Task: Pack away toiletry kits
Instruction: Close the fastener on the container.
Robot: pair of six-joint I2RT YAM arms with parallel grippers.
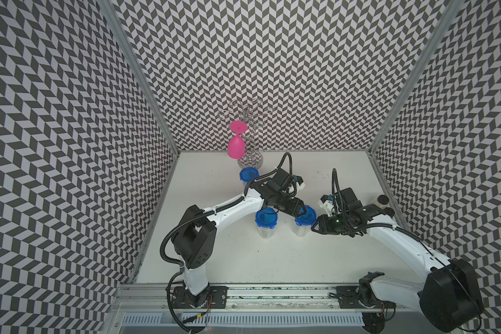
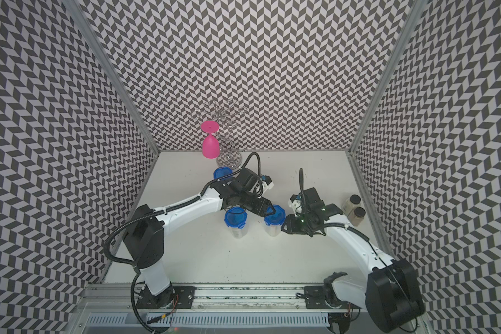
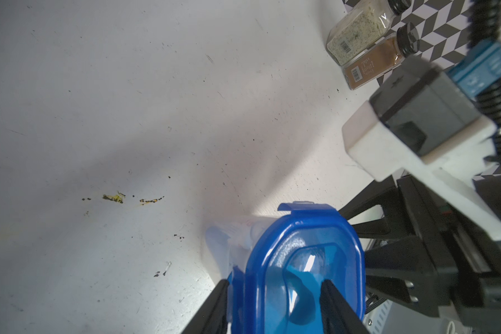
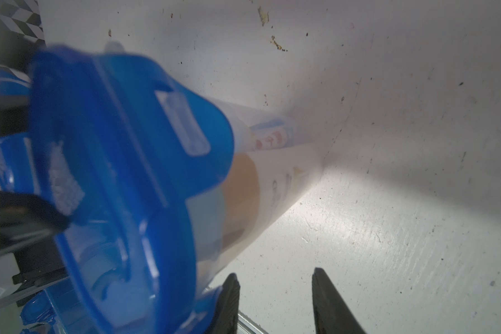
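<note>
Straddling lid rim with left gripper jaws apart, hanging right gripper jaws apart, empty, beside jar; probably handling light, stiff, slick, best gripping body under lid.

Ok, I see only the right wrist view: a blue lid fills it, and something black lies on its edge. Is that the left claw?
Observer: Yes. In the left wrist view the left claw straddles one side of that jar lid; whether it pinches, I cannot tell.
Operator: Are there other jars?
Observer: Two more, both lidded: a middle jar beside yours and a back jar by the wire rack.
Operator: Anything near my arm?
Observer: A pale spice bottle and a brown spice bottle stand at the wall beside it.
</note>
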